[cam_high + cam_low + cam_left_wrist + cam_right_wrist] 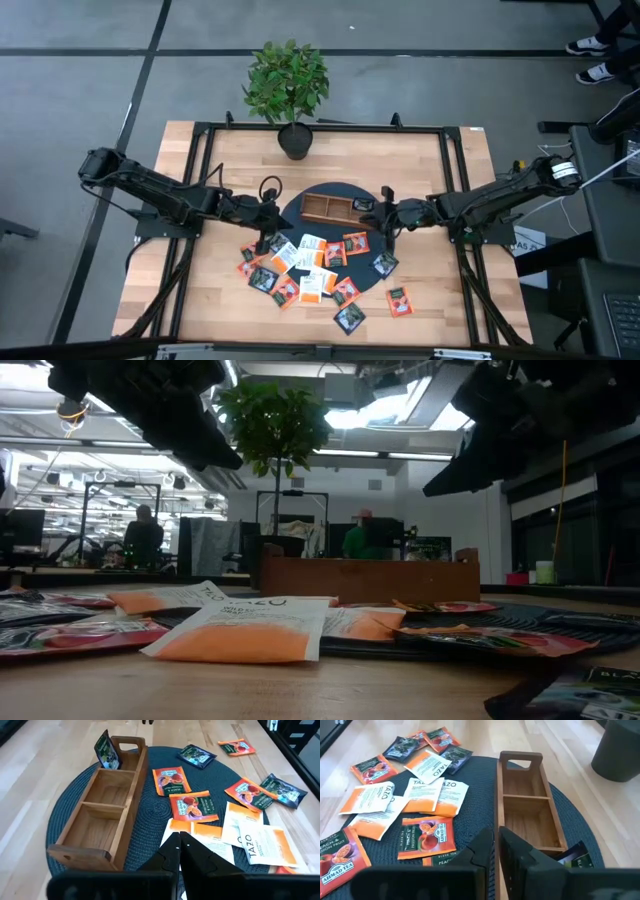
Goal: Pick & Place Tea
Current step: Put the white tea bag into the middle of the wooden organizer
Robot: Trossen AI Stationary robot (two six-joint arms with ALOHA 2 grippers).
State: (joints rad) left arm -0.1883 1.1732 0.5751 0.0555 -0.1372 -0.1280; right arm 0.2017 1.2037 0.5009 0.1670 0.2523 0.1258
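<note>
Several tea sachets, orange, white and dark, lie flat and partly overlapping (305, 268) on the near half of a dark round mat (290, 212) and on the table beside it. One dark sachet (575, 857) stands on edge in the wooden tray's (325, 208) right-hand end compartment, leaning on its wall. My left gripper (178, 842) hovers shut over the mat just left of the tray. My right gripper (496, 837) hovers over the tray's right-hand end, its fingers a narrow gap apart with nothing between them.
A potted plant (288, 85) stands at the table's far edge behind the tray. Stray sachets lie near the front right: an orange one (399, 300) and dark ones (385, 264) (350, 318). The tray's other two compartments (102, 810) hold nothing. Black frame rails (200, 160) run along the table's sides.
</note>
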